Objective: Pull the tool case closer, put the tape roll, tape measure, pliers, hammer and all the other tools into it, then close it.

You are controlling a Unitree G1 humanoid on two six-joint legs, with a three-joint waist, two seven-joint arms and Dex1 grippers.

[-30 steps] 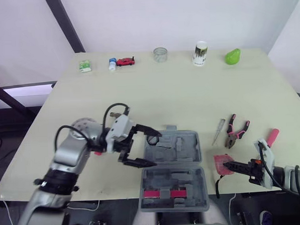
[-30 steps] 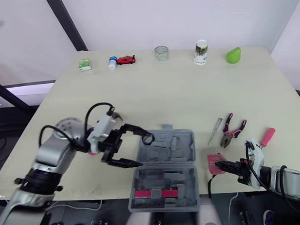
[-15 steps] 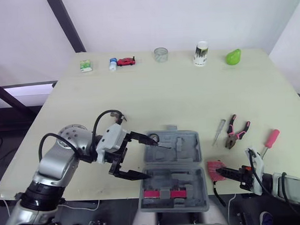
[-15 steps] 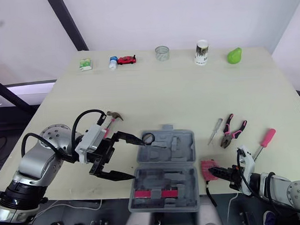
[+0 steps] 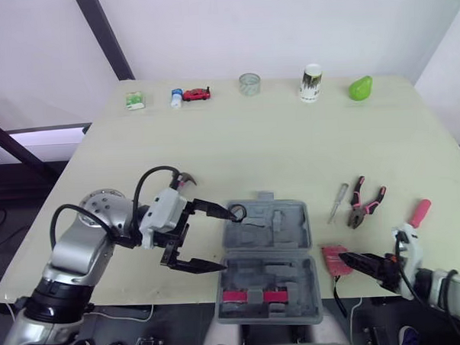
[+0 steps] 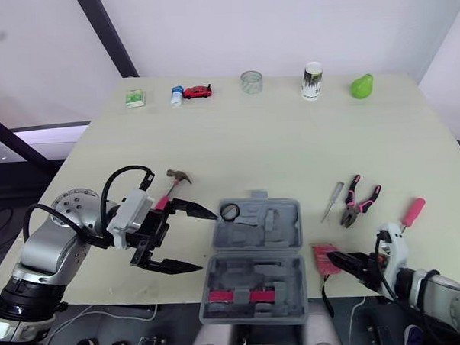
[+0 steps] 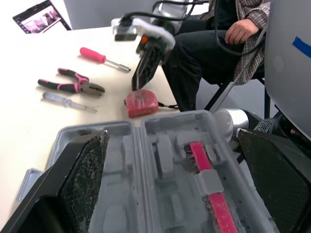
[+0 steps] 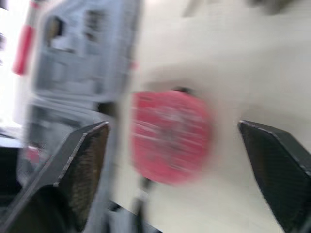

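Observation:
The grey tool case (image 5: 269, 256) lies open near the table's front edge, with a pink bar (image 5: 254, 296) in its near half. A small black tape roll (image 5: 236, 213) sits at its far left corner. My left gripper (image 5: 226, 241) stands open in the air by the case's left side. Behind it lies the pink-handled hammer (image 6: 173, 184). The red tape measure (image 5: 337, 259) rests on the table just right of the case. My right gripper (image 5: 357, 261) is open just right of it, a finger (image 8: 87, 160) on either side. Farther right lie the pliers (image 5: 363, 203), a clear screwdriver (image 5: 337, 201) and a pink screwdriver (image 5: 415, 212).
Along the table's far edge stand a green packet (image 5: 135, 100), a red toy car (image 5: 196, 94), a glass (image 5: 250, 84), a can (image 5: 311, 82) and a green pear (image 5: 360, 87). A seated person (image 7: 233, 39) is in the left wrist view, beyond the table's edge.
My right gripper has opened and let go of the tape measure, which now rests beside the case. My left arm has drawn back to the left, uncovering the hammer.

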